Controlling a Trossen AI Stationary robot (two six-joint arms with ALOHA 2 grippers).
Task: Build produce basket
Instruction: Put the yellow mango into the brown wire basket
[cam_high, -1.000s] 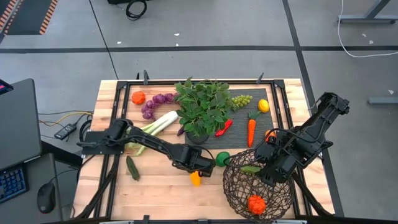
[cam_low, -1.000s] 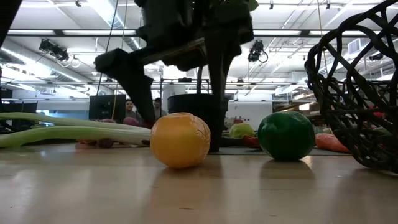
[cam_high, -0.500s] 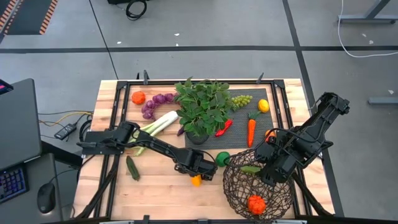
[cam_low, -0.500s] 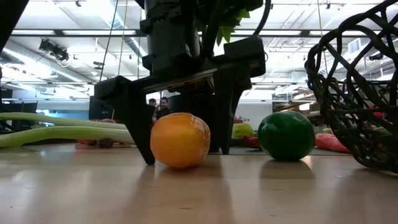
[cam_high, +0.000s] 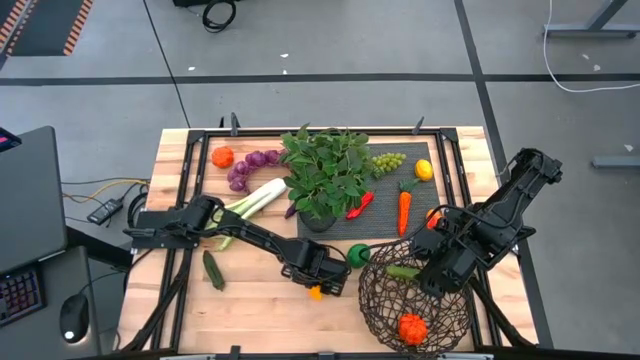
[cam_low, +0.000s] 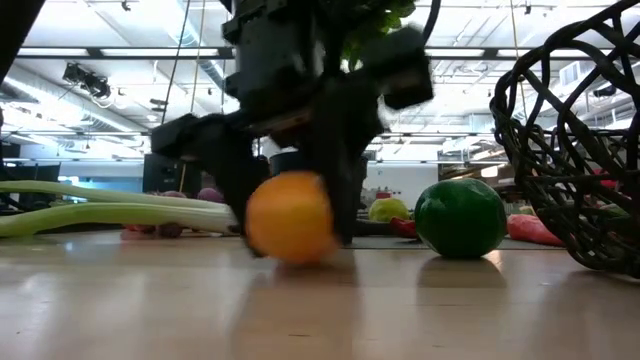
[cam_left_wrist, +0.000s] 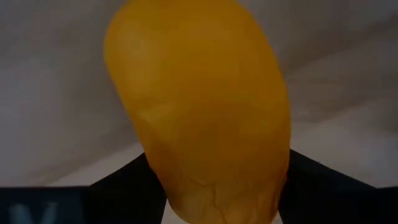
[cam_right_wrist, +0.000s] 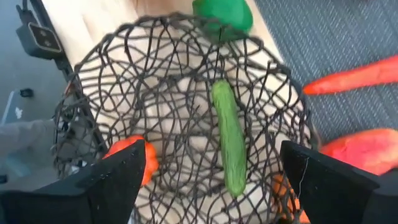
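Note:
My left gripper (cam_high: 316, 284) is down at the table near the near edge, shut on a yellow-orange fruit (cam_low: 290, 217) that fills the left wrist view (cam_left_wrist: 199, 106). A green lime (cam_high: 357, 254) lies just right of it on the wood. The dark wire basket (cam_high: 368, 300) stands at the near right; inside lie a cucumber (cam_right_wrist: 227, 137) and an orange tomato (cam_high: 412, 327). My right gripper (cam_right_wrist: 212, 158) hovers open above the basket, touching nothing. My left gripper pinches the yellow-orange fruit's two sides (cam_low: 250, 220) between its fingers, which come from above and point down. The fruit's underside is at the tabletop; motion blur hides whether it rests there or is just clear of it.
A potted plant (cam_high: 325, 175) stands mid-table at the edge of a black mat (cam_high: 385, 228). Leek (cam_high: 250, 200), purple grapes (cam_high: 250, 165), a tomato (cam_high: 222, 157) and a cucumber (cam_high: 213, 270) lie to the left; green grapes (cam_high: 388, 160), lemon (cam_high: 424, 169), carrot (cam_high: 403, 210) and chili (cam_high: 360, 205) lie on the mat.
My left gripper has come down over the yellow-orange fruit, moving slightly toward the near edge, and its fingers have closed in from either side onto it. The fruit has shifted a little. My right arm has kept still.

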